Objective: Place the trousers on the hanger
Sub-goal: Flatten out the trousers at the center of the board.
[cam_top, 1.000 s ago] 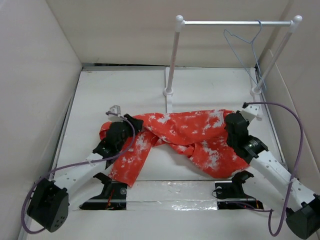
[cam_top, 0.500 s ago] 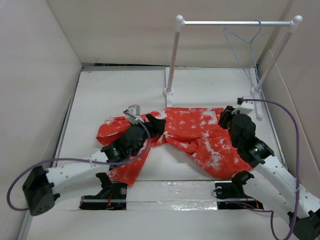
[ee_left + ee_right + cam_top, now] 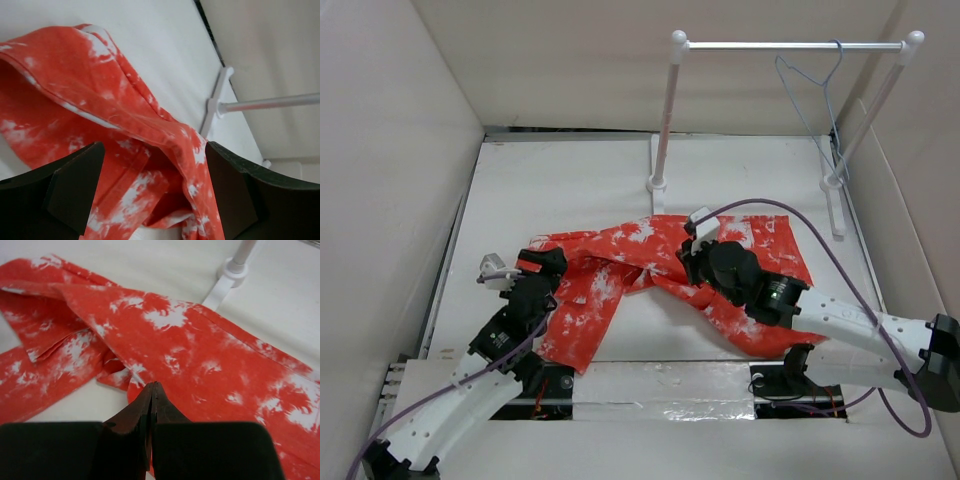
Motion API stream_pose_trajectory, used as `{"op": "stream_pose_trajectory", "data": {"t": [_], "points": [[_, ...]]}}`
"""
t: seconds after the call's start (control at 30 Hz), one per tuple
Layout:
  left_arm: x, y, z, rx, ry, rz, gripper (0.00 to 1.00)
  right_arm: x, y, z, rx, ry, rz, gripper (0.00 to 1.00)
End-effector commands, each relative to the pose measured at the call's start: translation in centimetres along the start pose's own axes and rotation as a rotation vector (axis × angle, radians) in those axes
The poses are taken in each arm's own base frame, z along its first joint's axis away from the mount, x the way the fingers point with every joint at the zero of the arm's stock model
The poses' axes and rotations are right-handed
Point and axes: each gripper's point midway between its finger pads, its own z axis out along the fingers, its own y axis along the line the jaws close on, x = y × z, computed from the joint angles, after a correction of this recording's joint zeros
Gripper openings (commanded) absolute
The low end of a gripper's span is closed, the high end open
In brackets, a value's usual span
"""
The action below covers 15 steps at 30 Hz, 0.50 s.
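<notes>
- Shows the right gripper [image 3: 692, 255] swung in over the middle of the trousers [image 3: 650, 250], having stood half a second ago at their right end.
- Finds the left gripper [image 3: 542, 262] shifted a little further left over the cloth to its left end, with the arm folded toward the near-left corner.
- Leaves the trousers crumpled flat on the table [image 3: 560, 180], spread a little wider on the right than before, with one leg trailing toward the near edge.
- Keeps the hanger [image 3: 817, 95] hooked on the right end of the rail stand [image 3: 790, 45], well apart from the cloth, as earlier.
- From the left wrist, catches that gripper's fingers [image 3: 75, 190] spread wide above a folded hem, gripping nothing.
- From the right wrist, catches the other pair of fingers [image 3: 135, 415] pressed together, with the tips just over a fabric edge and no cloth seen between them.
- Hides part of the garment under the right wrist in the overhead view.
- Renders the hanger's wire faint against the pale wall.
- Gives no clear sight of a waist button.
</notes>
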Motion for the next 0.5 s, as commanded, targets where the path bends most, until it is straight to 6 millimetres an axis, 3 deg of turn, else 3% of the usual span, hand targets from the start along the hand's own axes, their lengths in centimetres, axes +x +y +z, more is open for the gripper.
{"op": "stream_pose_trajectory", "data": {"t": [0.0, 0.27, 0.37, 0.4, 0.47], "points": [[-1.3, 2.7, 0.6, -0.126, -0.103, -0.027, 0.81, -3.5, 2.0, 0.3, -0.071, -0.112, 0.012, 0.03], [1.1, 5.8, 3.1, -0.278, -0.076, 0.042, 0.80, -2.2, 1.7, -0.2, -0.070, -0.102, 0.019, 0.06], [0.5, 6.2, 4.5, -0.261, -0.077, 0.017, 0.77, -1.8, 1.8, -0.2, -0.077, -0.094, 0.021, 0.06], [-0.8, 6.6, 5.0, -0.276, -0.114, -0.001, 0.75, -1.7, 1.9, -0.2, -0.081, -0.091, 0.020, 0.06], [-1.7, 5.5, 5.9, -0.227, -0.122, 0.008, 0.74, -1.4, 2.1, -0.1, -0.092, -0.083, 0.020, 0.06]]}}
